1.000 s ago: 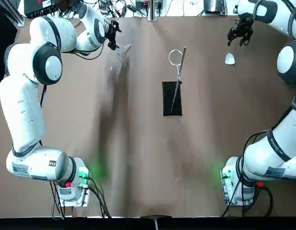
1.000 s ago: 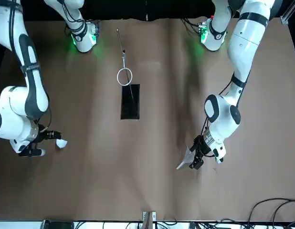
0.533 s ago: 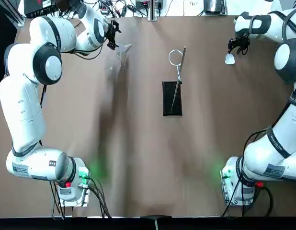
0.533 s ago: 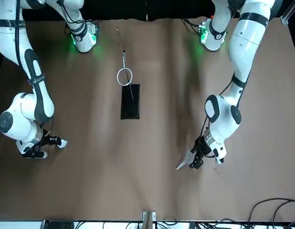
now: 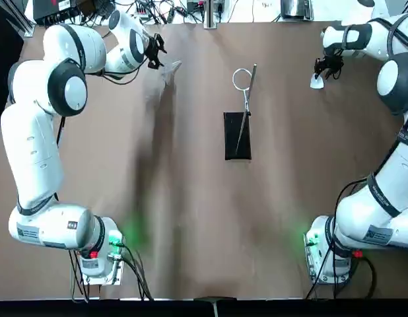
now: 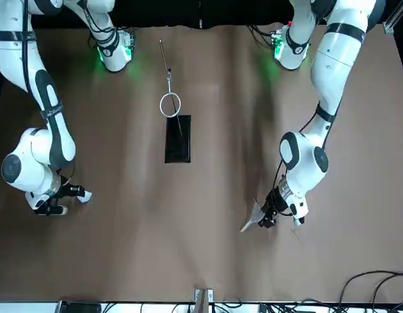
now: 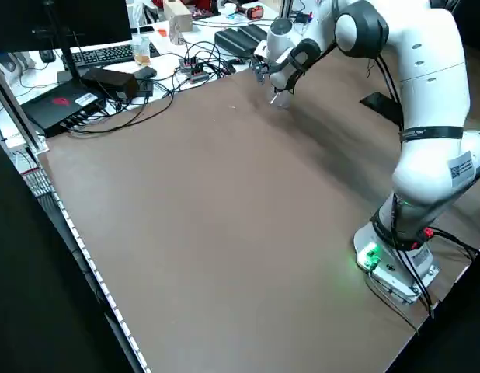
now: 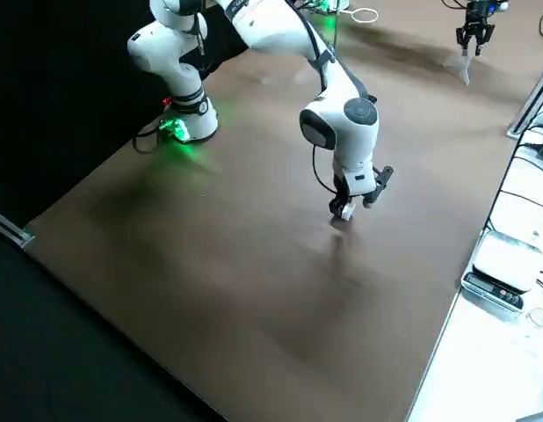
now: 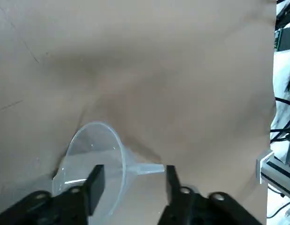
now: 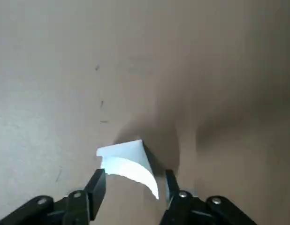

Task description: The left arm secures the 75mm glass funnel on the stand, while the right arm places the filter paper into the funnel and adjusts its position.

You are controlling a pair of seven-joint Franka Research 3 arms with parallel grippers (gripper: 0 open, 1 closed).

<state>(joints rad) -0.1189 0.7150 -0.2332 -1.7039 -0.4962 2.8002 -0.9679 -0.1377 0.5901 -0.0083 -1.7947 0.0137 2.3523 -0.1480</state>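
The right gripper (image 5: 321,70) has dropped onto the filter paper (image 5: 315,82) at upper right, fingers apart around it. The left gripper (image 5: 156,53), upper left, stays spread around the funnel (image 5: 170,69). Both grasps look imminent.

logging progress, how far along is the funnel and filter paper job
Nothing is finished: the stand's ring is empty. In hand: the left hand straddles the glass funnel, which lies on its side on the table, and the right hand is open around the filter paper. Left: grip both, seat the funnel in the ring, add the paper and adjust it.
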